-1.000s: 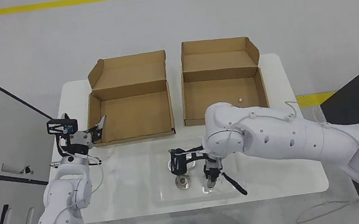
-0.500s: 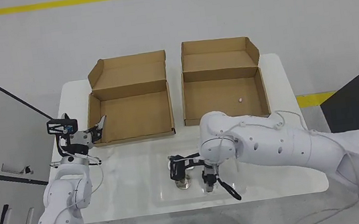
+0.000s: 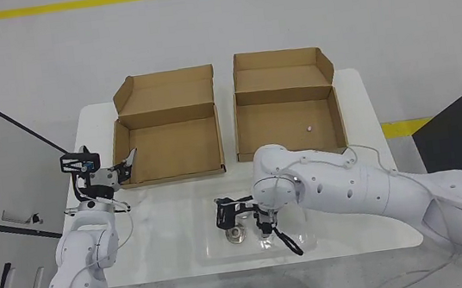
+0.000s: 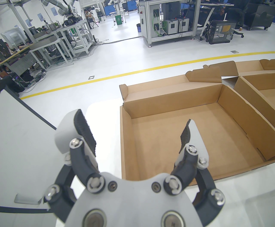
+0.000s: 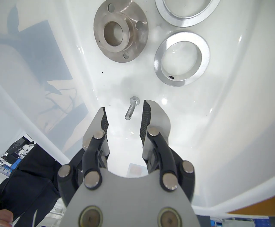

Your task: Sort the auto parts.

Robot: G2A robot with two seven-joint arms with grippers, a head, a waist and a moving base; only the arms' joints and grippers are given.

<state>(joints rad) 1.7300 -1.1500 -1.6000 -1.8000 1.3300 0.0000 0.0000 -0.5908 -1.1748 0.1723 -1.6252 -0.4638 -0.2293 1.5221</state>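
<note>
The right gripper is hanging low inside a white tray near the front edge of the worktop, its fingers standing partly spread and gripping nothing. A small silver bolt is lying on the tray floor between the two fingertips, with a gap showing on either side of it. Beyond the bolt, a dull metal flange with bolt holes around its central bore is lying flat. Just beside it a bright ring is resting on the tray floor, and a second ring is lying next to that one, partly cut off by the edge of the right wrist view. The left gripper is hovering at the near corner of the left box, its fingers standing wide apart and holding nothing, with one finger over the box and the other over the worktop beside it. The right box is sitting open alongside the left one, and a small pale piece is lying on its floor.
</note>
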